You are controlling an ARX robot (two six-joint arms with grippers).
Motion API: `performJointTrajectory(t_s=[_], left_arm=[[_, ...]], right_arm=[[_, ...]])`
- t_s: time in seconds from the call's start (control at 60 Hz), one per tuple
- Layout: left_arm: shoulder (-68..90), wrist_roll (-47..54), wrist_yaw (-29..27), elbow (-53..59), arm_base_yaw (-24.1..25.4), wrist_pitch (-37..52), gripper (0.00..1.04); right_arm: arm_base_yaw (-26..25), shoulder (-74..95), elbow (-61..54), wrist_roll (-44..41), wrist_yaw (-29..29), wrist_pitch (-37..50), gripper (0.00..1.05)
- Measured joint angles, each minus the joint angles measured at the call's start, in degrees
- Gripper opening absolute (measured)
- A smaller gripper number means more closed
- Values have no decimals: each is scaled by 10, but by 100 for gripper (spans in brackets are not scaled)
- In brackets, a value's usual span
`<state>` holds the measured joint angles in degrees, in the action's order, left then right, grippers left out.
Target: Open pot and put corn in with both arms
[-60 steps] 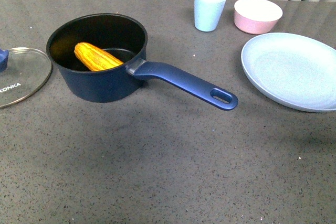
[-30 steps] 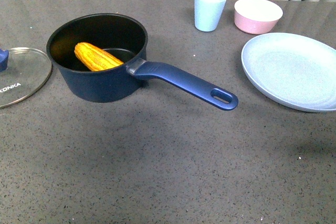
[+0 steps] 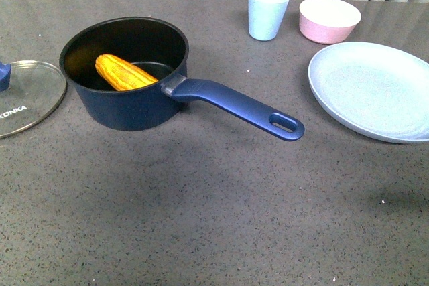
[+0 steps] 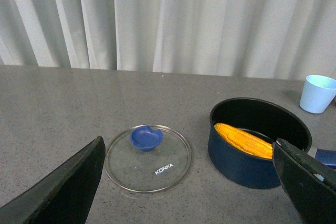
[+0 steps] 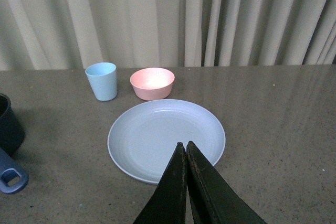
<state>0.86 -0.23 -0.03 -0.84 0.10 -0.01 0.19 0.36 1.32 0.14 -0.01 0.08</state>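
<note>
The navy pot (image 3: 127, 98) stands open on the grey table, its long handle (image 3: 234, 106) pointing toward the front right. The yellow corn (image 3: 124, 73) lies inside it; the left wrist view shows the pot (image 4: 247, 163) and the corn (image 4: 244, 140) too. The glass lid (image 3: 23, 98) with a blue knob lies flat to the pot's left, also in the left wrist view (image 4: 148, 157). Neither arm shows in the front view. My left gripper (image 4: 186, 153) is open and empty, well back from lid and pot. My right gripper (image 5: 185, 144) is shut and empty, over the plate's near edge.
A pale blue plate (image 3: 372, 88) lies at the right, also in the right wrist view (image 5: 157, 135). A light blue cup (image 3: 268, 11) and a pink bowl (image 3: 328, 19) stand at the back. Curtains hang behind the table.
</note>
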Motion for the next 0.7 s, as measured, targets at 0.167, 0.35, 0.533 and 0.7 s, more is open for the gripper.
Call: performJointTrajectory(t_s=[0.167, 0.35, 0.533, 0.7], left_arm=[[0, 0, 0, 0, 0, 0, 96], [0, 0, 0, 0, 0, 0, 96], [0, 0, 0, 0, 0, 0, 96], [0, 0, 0, 0, 0, 0, 96]], right_arm=[[0, 0, 0, 0, 0, 0, 29], [0, 0, 0, 0, 0, 0, 63], [0, 0, 0, 0, 0, 0, 95], [0, 0, 0, 0, 0, 0, 96]])
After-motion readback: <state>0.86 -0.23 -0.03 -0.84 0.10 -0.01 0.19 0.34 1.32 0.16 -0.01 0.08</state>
